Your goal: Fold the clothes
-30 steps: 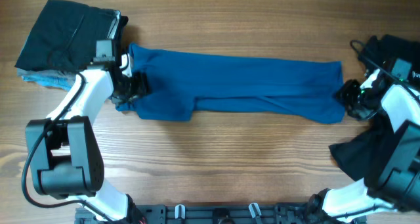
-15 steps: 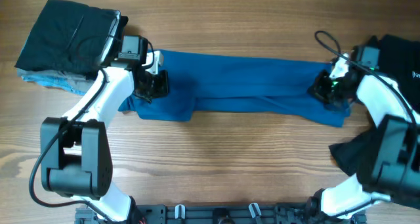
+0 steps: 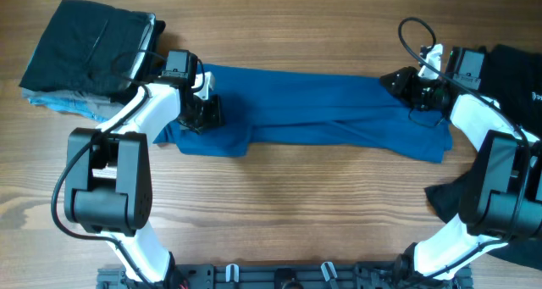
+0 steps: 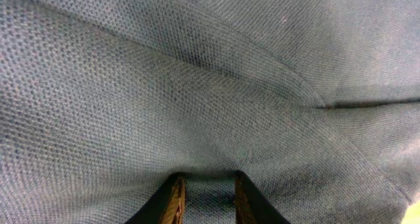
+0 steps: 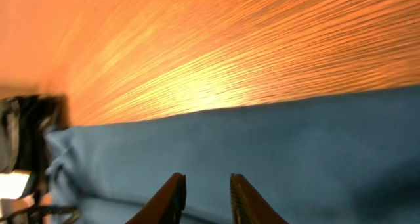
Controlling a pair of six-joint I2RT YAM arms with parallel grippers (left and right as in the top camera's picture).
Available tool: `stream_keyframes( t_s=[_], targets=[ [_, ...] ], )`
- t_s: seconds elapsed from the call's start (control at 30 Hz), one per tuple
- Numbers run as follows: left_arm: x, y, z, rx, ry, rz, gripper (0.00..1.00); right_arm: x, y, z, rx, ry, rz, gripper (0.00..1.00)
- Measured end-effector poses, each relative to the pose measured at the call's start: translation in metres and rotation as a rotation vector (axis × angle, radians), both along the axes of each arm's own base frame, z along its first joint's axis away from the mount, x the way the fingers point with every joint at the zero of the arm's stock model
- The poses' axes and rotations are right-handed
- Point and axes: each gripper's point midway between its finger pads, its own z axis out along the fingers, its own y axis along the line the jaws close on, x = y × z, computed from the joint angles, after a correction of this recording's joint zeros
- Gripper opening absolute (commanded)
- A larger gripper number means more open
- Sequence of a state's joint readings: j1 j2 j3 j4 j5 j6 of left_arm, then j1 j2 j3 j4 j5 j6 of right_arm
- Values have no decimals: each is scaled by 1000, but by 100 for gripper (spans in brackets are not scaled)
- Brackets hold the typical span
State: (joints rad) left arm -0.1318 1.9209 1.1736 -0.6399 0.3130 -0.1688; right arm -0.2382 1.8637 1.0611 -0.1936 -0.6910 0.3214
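Observation:
The blue polo shirt (image 3: 322, 111) lies on the wooden table, folded into a long strip running left to right. My left gripper (image 3: 207, 111) is over the shirt's left end. In the left wrist view the knit fabric (image 4: 197, 86) fills the frame, and the gripper (image 4: 209, 179) stands a little open with its tips pressed into the cloth. My right gripper (image 3: 398, 81) is at the shirt's far edge, a little in from its right end. In the right wrist view it (image 5: 207, 179) is a little open and empty, hovering over the shirt (image 5: 275, 145).
A stack of dark folded clothes (image 3: 89, 52) sits at the back left on a light-blue piece (image 3: 55, 104). More dark clothes lie at the right edge (image 3: 512, 69) and front right (image 3: 453, 200). A black cable (image 3: 411, 30) loops above the right gripper.
Both grippers moved inward from the shirt's two ends. The left one moved right onto the shirt. The right one moved left and toward the far edge.

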Motion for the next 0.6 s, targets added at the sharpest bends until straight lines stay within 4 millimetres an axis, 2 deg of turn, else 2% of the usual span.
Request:
stream_keyframes(
  t_s=[0.1, 0.2, 0.4, 0.5, 0.6],
  targets=[
    [1, -3, 2, -12, -3, -7, 45, -12, 9, -2, 49, 52, 28, 36],
    [1, -6, 2, -21, -4, -10, 49, -35, 20, -9, 69, 126, 99, 50],
    [-1, -16, 7, -94, 1, -28, 51, -75, 49, -18, 38, 199, 292, 51],
    [-10, -26, 11, -153, 27, -63, 52, -77, 55, -18, 20, 175, 340, 51],
    [-26, -32, 14, -176, 70, -131, 56, -74, 51, -15, 4, 149, 341, 52]
  ],
)
